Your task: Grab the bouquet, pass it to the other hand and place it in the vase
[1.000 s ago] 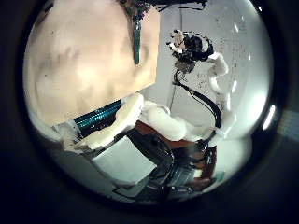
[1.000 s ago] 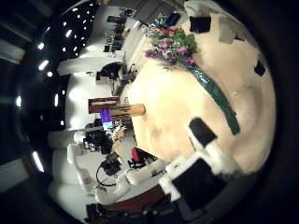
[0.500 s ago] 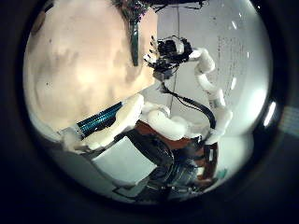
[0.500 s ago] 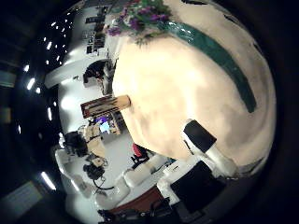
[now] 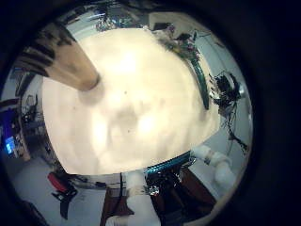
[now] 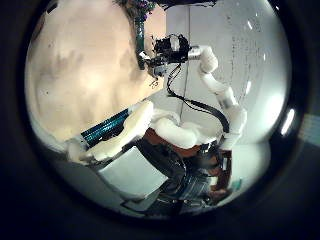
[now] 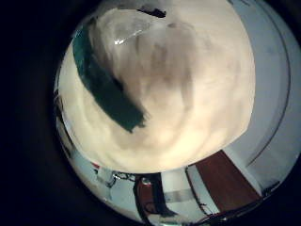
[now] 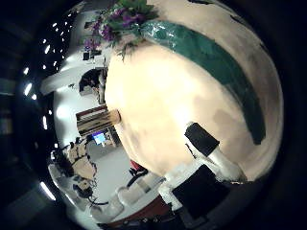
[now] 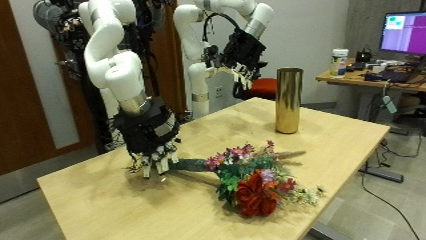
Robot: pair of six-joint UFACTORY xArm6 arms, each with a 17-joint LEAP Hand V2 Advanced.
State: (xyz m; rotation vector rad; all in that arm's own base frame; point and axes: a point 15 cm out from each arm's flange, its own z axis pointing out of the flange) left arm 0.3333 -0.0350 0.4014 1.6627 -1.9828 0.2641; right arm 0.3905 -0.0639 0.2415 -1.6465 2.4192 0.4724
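Over the bouquet (image 9: 253, 180) stems, right robot hand (image 9: 153, 150) seemingly lower than before.

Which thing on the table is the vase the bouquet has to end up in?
Start at the wooden table and find the bouquet lying flat near its front edge. Beyond the flowers, toward the far edge, stands the vase: a tall, plain gold cylinder, the only upright thing on the tabletop.

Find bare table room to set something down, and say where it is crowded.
Free: the near corner of the table beside the right hand, and the stretch between bouquet and vase. Crowded: the strip where the bouquet lies, its stems by the right hand.
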